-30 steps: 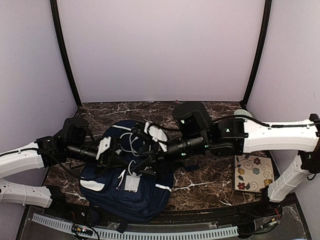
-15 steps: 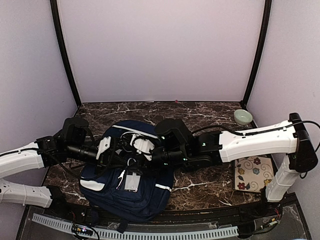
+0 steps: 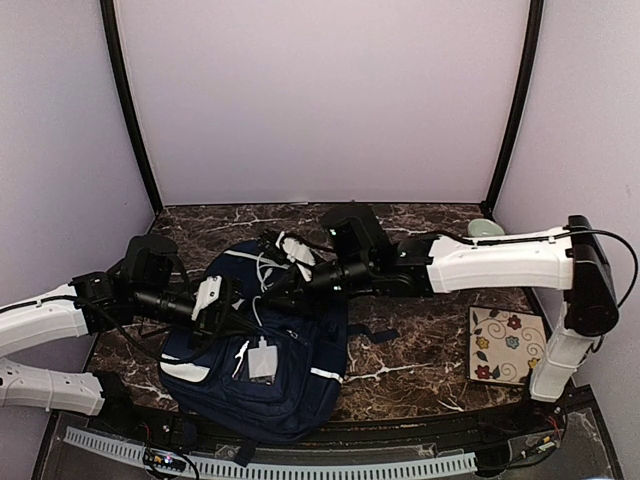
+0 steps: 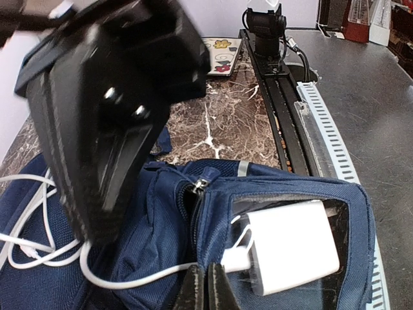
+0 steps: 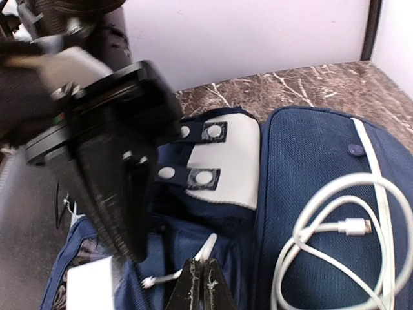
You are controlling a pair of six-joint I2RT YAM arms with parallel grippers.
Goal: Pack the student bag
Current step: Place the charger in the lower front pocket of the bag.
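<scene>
The student bag [image 3: 285,385], navy with a pale grey patch [image 5: 229,161], lies flat between the arms. My left gripper [image 3: 238,322] is shut, pinching the rim of the bag's front pocket [image 4: 213,194]. A white charger block [image 4: 293,248] lies inside that pocket, and its cable [image 4: 122,282] trails out to the left. My right gripper [image 5: 201,284] hangs over the bag's upper part, shut on a thin white cord [image 5: 211,247] by the pocket. In the top view the right gripper [image 3: 270,285] is close to the left one. A coiled white cable [image 5: 335,226] rests on the bag.
A floral notebook [image 3: 508,345] lies on the marble table at the right, also showing as the notebook [image 4: 222,48] in the left wrist view. A pale green bowl [image 3: 485,228] sits at the back right corner. A black rail [image 4: 284,110] runs along the table's near edge.
The right arm has swung left and back over the bag's upper part, and its jaws have gone from open to shut. The left gripper has stayed where it was.
</scene>
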